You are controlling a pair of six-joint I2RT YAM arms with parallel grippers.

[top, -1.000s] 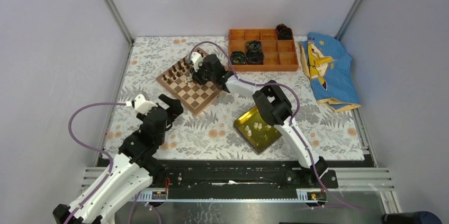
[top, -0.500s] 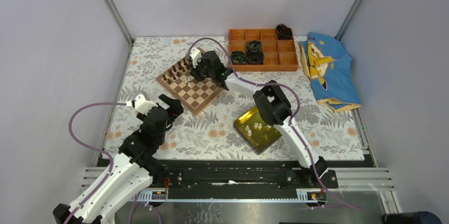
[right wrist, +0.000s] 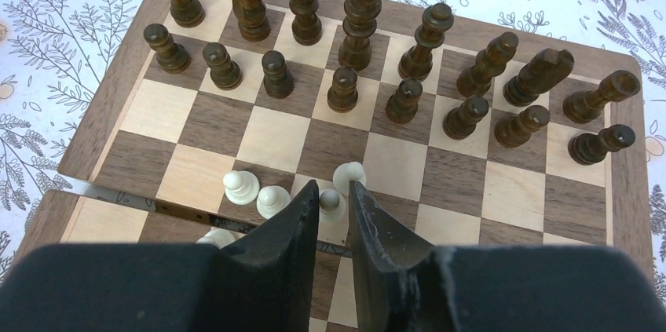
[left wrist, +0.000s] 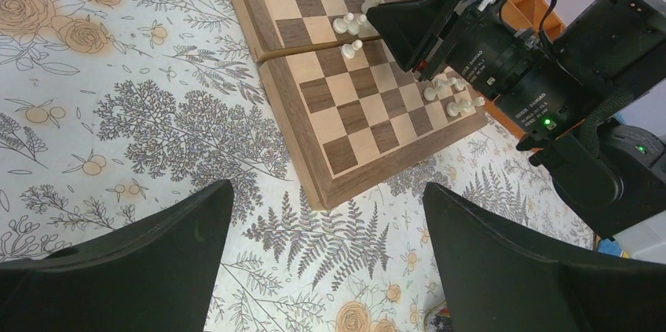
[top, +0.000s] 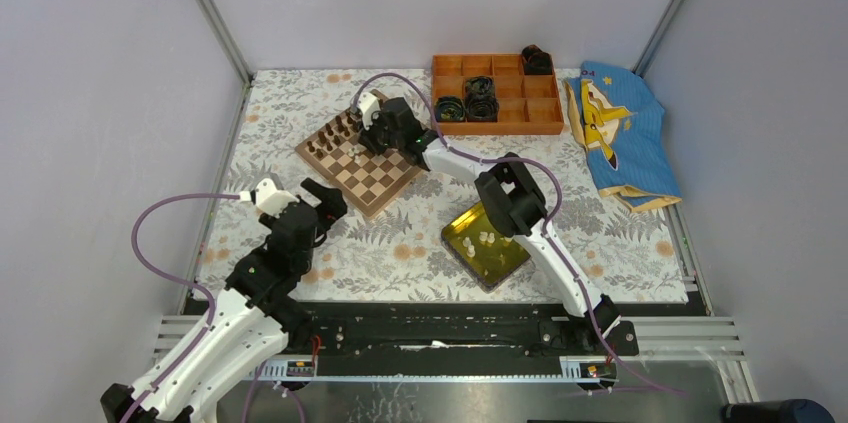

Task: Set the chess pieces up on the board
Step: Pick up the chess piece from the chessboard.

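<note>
The board [top: 378,186] lies at the back left of the floral cloth. Dark pieces [right wrist: 343,87] fill its two far rows. My right gripper [right wrist: 333,187] hovers low over the board's middle, closing on a cream-white pawn [right wrist: 330,200] upright between its tips. Three more white pawns [right wrist: 240,187] stand close around the fingers. In the left wrist view other white pieces [left wrist: 451,96] stand by the board's [left wrist: 353,128] right edge, under the right gripper [left wrist: 369,12]. More white pieces [top: 487,239] lie in the yellow tray [top: 495,265]. My left gripper [left wrist: 326,189] is open over the cloth, short of the board's near corner.
An orange compartment box [top: 497,115] with dark coiled items stands behind the board to the right. A blue printed cloth [top: 620,133] lies at the far right. The right arm [top: 515,198] stretches over the yellow tray.
The right gripper has shifted a little toward the far left over the board, its jaws narrowing slightly. The left arm has not moved.
</note>
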